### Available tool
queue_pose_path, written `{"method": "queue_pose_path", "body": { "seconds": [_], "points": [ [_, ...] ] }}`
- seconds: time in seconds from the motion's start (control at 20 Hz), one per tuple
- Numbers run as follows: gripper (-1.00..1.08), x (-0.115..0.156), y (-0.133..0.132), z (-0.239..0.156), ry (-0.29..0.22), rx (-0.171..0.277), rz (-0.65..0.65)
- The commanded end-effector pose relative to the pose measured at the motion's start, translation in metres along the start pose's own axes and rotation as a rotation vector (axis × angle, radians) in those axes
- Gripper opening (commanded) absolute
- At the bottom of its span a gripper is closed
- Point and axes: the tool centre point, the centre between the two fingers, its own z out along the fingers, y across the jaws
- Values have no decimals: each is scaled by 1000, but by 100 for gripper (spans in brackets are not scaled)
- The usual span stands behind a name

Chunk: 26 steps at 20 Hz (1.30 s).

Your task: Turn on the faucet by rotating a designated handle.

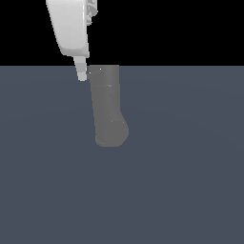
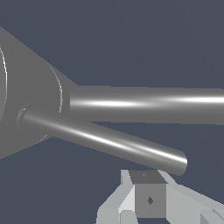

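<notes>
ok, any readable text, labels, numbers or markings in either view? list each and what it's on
None. No words, numbers, labels or signs show in either view.
The faucet, the handle and the gripper are plain, unmarked surfaces.
The only mark is a small dark diamond on the gripper's finger in the wrist view, which is not text.

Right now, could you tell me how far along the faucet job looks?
Done: the approach. In the exterior view the gripper hangs at the top of the faucet, on that view's left. In hand: lining up; the wrist view shows a fingertip close beside the free end of the handle, with no contact visible. Left: pushing the handle around. Whether it has turned at all cannot be told.
</notes>
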Motion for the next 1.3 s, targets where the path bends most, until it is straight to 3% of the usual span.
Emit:
{"method": "queue_pose_path", "body": {
  "seconds": [0.0, 0.9, 0.95, 1.0, 1.25],
  "points": [
    [-100, 7, 0, 0, 1, 0, 2],
    [-100, 114, 1, 0, 0, -4, 21],
    [-100, 114, 1, 0, 0, -4, 21],
    [-100, 83, -3, 0, -1, -6, -30],
    [-100, 97, -14, 0, -1, -5, -23]
  ]
}}
